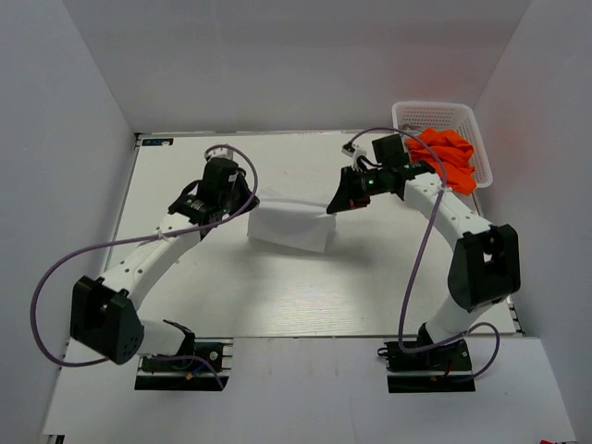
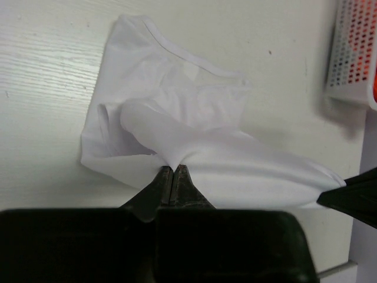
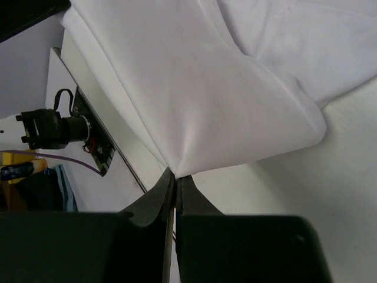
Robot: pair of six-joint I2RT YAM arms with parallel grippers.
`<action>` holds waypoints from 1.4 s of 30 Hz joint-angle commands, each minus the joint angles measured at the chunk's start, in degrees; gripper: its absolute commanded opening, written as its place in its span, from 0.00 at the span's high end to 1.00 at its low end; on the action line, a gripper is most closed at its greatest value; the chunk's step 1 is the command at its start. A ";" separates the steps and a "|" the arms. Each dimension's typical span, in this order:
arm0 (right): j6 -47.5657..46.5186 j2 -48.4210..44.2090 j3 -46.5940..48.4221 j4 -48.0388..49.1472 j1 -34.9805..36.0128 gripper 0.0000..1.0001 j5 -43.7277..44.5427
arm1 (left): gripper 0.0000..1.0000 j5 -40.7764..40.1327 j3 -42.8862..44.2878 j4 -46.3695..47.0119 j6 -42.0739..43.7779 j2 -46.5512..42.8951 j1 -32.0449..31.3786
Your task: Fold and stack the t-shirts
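Note:
The white t-shirt (image 1: 291, 224) hangs stretched between both grippers above the middle of the table, its lower part draped on the surface. My left gripper (image 1: 248, 198) is shut on its left edge; in the left wrist view the cloth (image 2: 194, 135) pinches into the left gripper's tips (image 2: 173, 169). My right gripper (image 1: 335, 205) is shut on the right edge, where the white t-shirt (image 3: 224, 88) fans out from the right gripper's tips (image 3: 176, 175). The orange t-shirt (image 1: 449, 157) lies crumpled in the basket at the back right.
The white lattice basket (image 1: 435, 116) stands at the table's back right corner, and its wall (image 2: 350, 53) shows in the left wrist view. White walls enclose the table on three sides. Purple cables loop off both arms.

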 commanded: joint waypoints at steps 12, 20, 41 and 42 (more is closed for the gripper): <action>1.25 20.53 17.33 0.61 -6.15 1.00 -11.26 | 1.00 -10.65 21.58 1.68 -0.49 24.12 3.10; 2.92 32.75 26.64 0.88 -8.97 1.00 -10.38 | 1.00 -7.58 34.43 0.18 -0.49 41.44 6.35; 3.80 22.32 16.12 7.55 -8.89 0.10 3.15 | 0.00 -2.82 24.88 3.28 14.53 35.40 5.65; 3.89 19.61 11.93 7.99 -8.80 0.10 3.68 | 0.00 -2.22 23.47 3.26 16.10 34.26 5.65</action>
